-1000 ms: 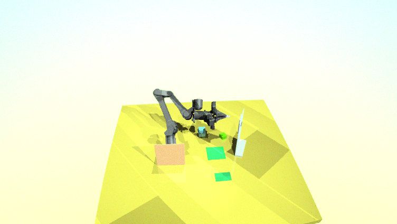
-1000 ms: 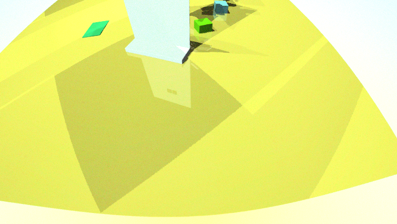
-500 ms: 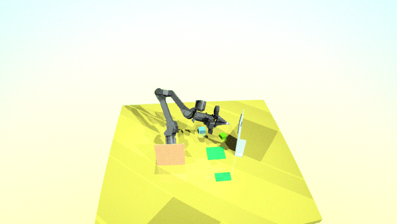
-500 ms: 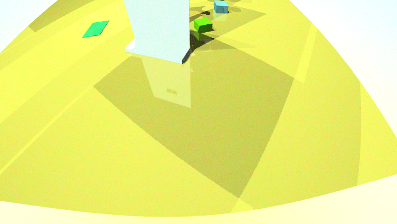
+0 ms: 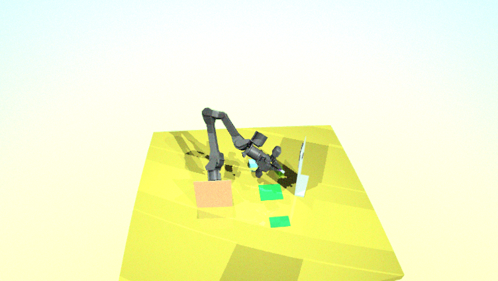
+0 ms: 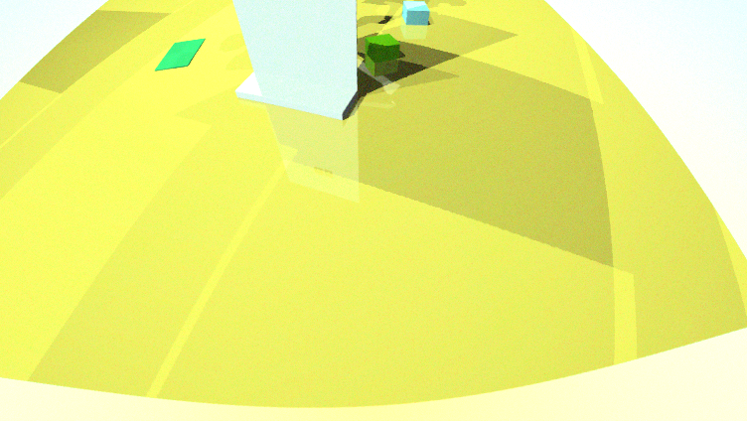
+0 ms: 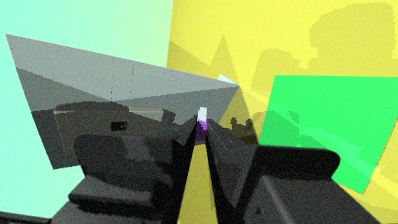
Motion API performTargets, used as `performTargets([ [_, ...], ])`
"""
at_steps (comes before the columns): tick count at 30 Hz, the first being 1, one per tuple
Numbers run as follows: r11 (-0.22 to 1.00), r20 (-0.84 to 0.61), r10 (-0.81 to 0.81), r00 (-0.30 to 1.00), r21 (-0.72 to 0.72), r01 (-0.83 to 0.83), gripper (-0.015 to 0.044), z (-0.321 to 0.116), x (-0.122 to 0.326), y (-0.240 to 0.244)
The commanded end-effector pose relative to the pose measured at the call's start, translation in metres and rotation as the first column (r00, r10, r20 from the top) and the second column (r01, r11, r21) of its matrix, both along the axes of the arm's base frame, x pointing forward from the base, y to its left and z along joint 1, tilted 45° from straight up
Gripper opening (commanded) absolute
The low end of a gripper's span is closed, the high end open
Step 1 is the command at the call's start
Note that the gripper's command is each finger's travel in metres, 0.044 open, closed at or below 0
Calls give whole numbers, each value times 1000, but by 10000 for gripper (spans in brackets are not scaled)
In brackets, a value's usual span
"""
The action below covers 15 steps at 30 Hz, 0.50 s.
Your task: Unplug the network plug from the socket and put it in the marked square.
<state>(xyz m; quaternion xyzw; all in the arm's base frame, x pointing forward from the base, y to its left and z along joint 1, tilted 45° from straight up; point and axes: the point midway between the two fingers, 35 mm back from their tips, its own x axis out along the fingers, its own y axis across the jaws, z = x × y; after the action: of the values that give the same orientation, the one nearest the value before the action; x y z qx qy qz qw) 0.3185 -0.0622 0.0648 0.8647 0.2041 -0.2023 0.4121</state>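
Arm [image 5: 230, 128] bent high at elbow, forearm sloping down; wrist [image 5: 256, 152] tilted down and forward. Gripper [image 5: 279, 170] [image 7: 201, 123] angled downward, fingers nearly together (thin gap, something small pinched at tips), well above own base.

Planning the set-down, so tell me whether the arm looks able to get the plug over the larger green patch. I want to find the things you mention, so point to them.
Probably yes: the gripper [image 5: 281, 171] [image 7: 201, 123] holds the plug [image 5: 283, 171] [image 7: 202, 114] near the larger green patch [image 5: 271, 192] [image 7: 327, 125], and nothing visible stands between.

The table [image 5: 251, 237] [image 6: 366, 261] looks smooth and glossy, like polished plastic, the upright panel [image 5: 302, 157] [image 6: 308, 52] [image 7: 165, 82] like smooth plastic, and the arm [image 5: 212, 139] like dark, mostly matt plastic or metal with faint highlights.
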Motion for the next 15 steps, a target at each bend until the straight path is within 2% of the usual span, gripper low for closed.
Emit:
performTargets([
  [1,997,-47,70,996,25,-69,0,-13,-4,5],
  [15,944,-134,302,944,181,-277,0,-47,-28,26],
])
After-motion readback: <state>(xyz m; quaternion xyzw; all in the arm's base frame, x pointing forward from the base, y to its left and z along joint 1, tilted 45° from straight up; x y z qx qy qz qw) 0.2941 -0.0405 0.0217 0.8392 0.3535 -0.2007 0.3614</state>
